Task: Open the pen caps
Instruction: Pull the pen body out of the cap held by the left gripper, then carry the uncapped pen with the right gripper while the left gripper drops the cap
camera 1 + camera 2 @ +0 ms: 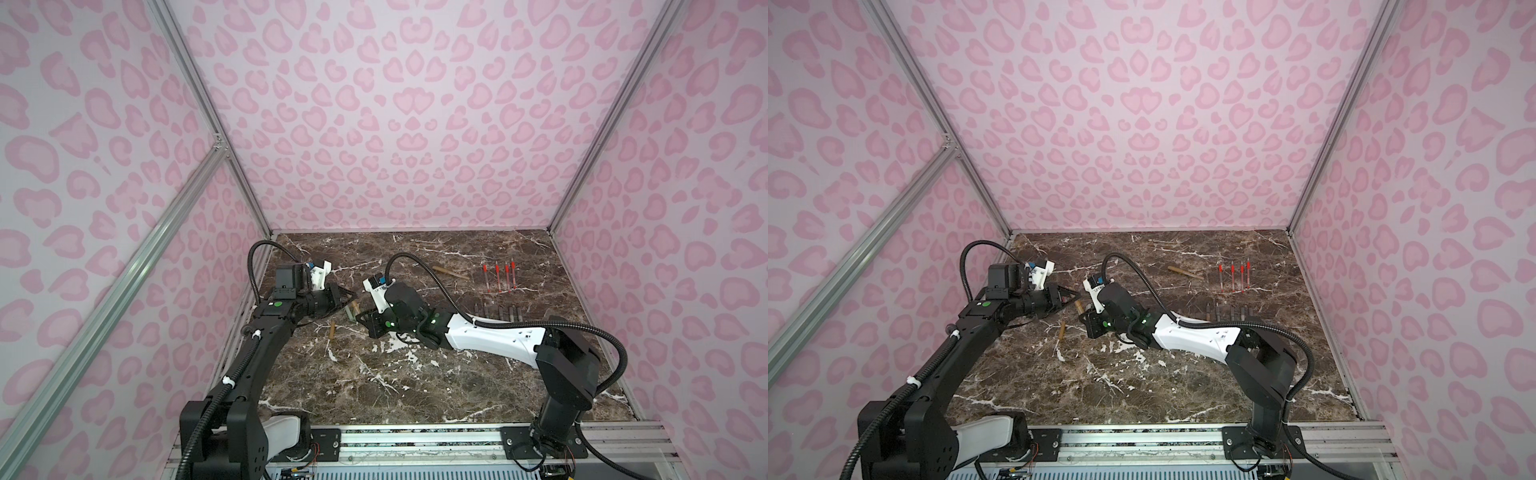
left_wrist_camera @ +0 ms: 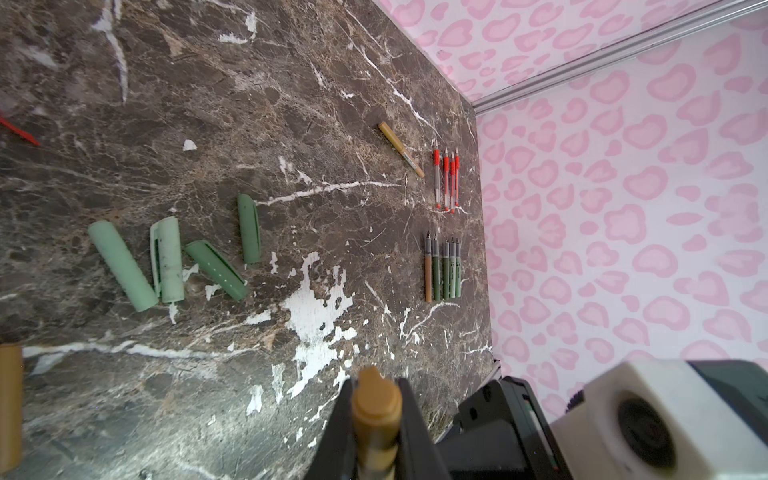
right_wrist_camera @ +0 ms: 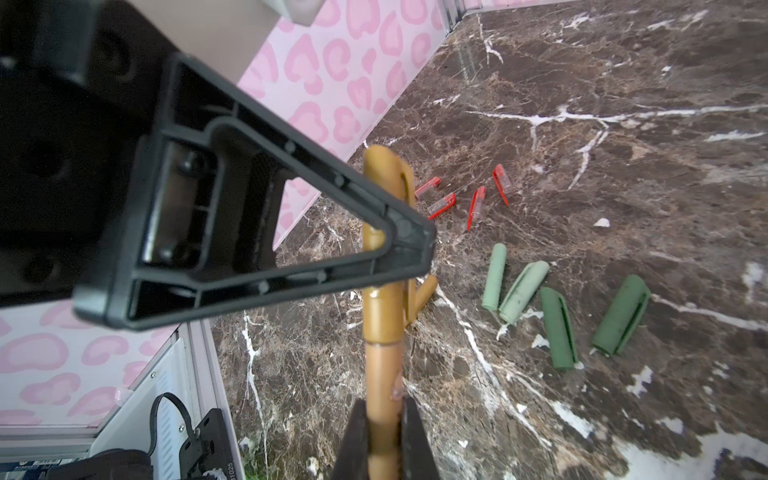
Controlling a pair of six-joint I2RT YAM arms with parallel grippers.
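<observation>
Item: tan pen, capped, held between my two grippers left of the marble table's centre.
- Long axis: runs straight from one pincer to the other, and the tan cap end faces my left arm.
- Left gripper: clamped on the cap.
- Right gripper: clamped on the barrel.
- Cap seating: looks fully seated, though the top views are too small to confirm.
- Loose on the table: four green caps and four red caps.

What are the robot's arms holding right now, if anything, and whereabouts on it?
Both hold one tan pen. The left end effector clamps its cap, and the right end effector grips the barrel.
</observation>
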